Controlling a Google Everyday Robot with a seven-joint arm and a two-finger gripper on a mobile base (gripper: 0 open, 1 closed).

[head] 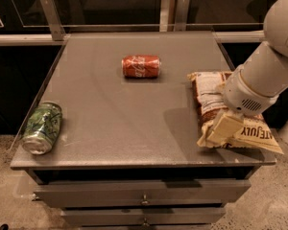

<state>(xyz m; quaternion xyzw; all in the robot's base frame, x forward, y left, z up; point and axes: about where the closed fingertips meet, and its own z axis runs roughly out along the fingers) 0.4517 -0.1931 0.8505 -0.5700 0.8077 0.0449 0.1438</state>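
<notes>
A green can [41, 128] lies on its side at the near left edge of the grey table [110, 119]. A red can [140, 66] lies on its side, far and central. A chip bag [207, 97] lies at the right edge. The gripper [220, 131] touches its near end; it is closing.

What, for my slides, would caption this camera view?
Gripper over a snack bag at the table's edge; red can and green can lie on their sides.
</notes>
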